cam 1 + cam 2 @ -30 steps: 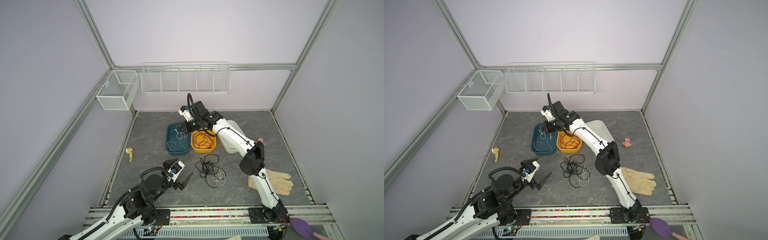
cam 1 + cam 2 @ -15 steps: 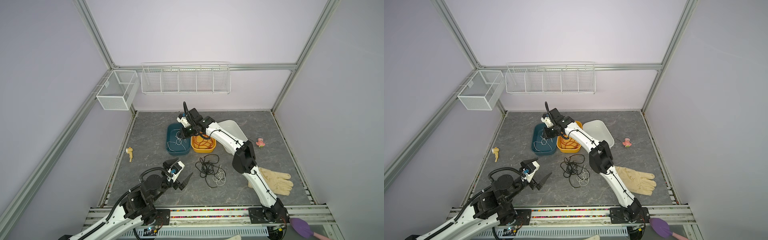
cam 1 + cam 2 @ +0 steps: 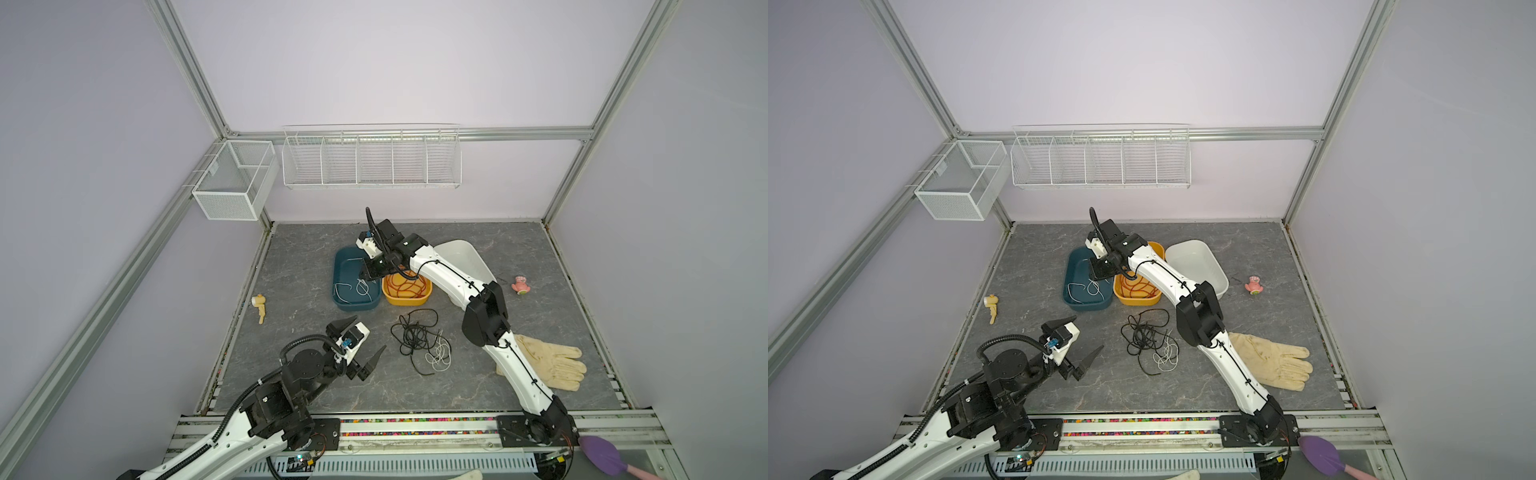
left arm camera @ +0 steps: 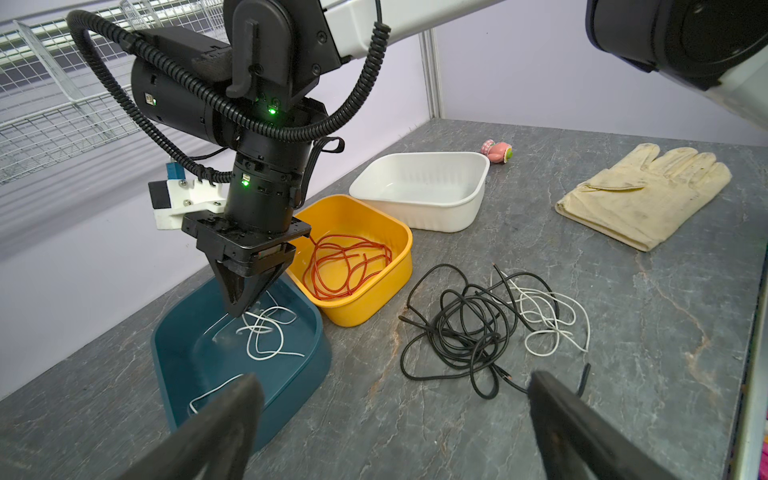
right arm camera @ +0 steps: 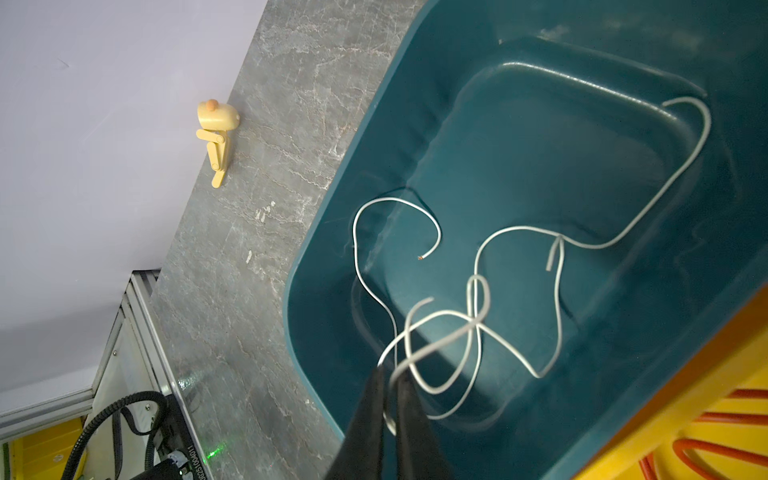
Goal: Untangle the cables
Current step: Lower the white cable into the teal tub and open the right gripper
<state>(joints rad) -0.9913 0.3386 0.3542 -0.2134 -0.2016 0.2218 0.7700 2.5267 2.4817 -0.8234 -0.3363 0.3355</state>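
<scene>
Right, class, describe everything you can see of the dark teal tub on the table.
The dark teal tub looks like glossy plastic. It is rectangular, with rounded corners and sloping walls. It stands upright on the grey table, close beside the yellow tub. Inside it lies only a loose white cable. The right end effector hangs over the tub, pinching a strand of that cable.

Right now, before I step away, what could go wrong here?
The thin white wire passes between the nearly closed jaws of the right gripper above the teal plastic bin; withdrawing could drag it out. On the grey table, another white wire lies meshed with the black cable tangle; pulling one may haul both.
</scene>
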